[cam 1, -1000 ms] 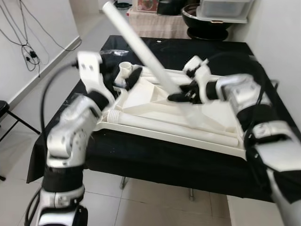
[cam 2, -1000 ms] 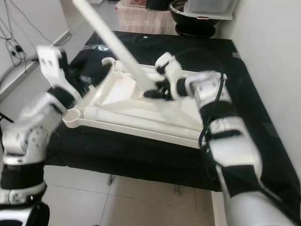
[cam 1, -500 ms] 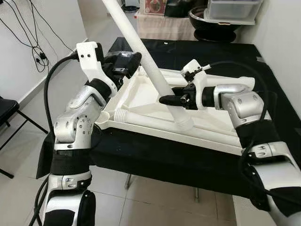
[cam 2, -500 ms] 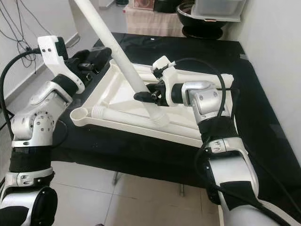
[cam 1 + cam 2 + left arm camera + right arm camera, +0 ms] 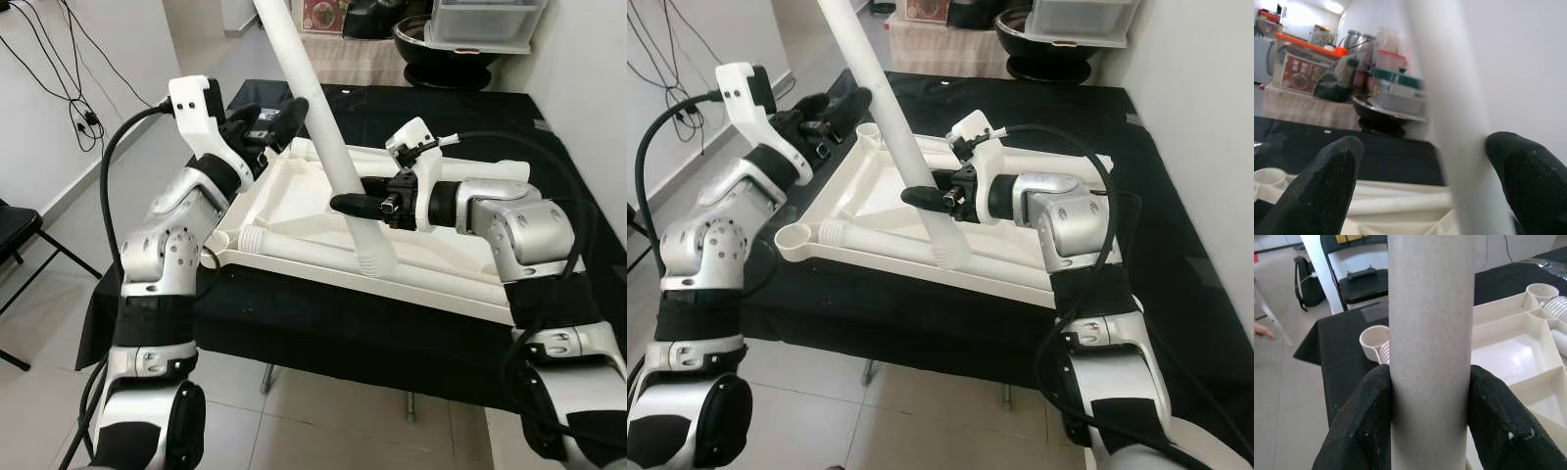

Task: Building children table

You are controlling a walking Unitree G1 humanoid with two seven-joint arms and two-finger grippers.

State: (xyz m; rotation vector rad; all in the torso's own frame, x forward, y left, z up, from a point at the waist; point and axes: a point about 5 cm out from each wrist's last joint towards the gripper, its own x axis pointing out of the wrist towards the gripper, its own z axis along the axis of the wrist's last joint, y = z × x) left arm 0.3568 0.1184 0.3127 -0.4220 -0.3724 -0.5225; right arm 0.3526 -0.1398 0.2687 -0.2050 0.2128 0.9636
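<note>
surface: black-draped table (image 5: 294, 323) across the middle of the frame, pale floor tiles below, white walls on both sides.
work piece: white tabletop (image 5: 411, 250) lies underside up on the cloth, ribs and round corner sockets showing; one socket (image 5: 792, 238) sits at the lower left corner.
leg: long white leg tube (image 5: 328, 147) runs from the top centre of the frame down to mid-frame, tilted, its ribbed end hanging above the tabletop's near rail.
right gripper (image 5: 1430, 406): fingers clamped on the tube's lower part, one pad each side.
left gripper (image 5: 1425, 161): fingers spread; one pad (image 5: 1528, 171) touches the tube higher up, the other stands off it.
step, my reading: carrying the leg to a socket. best brought upright first, ribbed end centred over the cup, then pressed down.
in the way: spare legs (image 5: 362, 262) lying in the tray beside the sockets.
around: basin and lidded containers (image 5: 470, 24) at upper right, wall cables at upper left.
</note>
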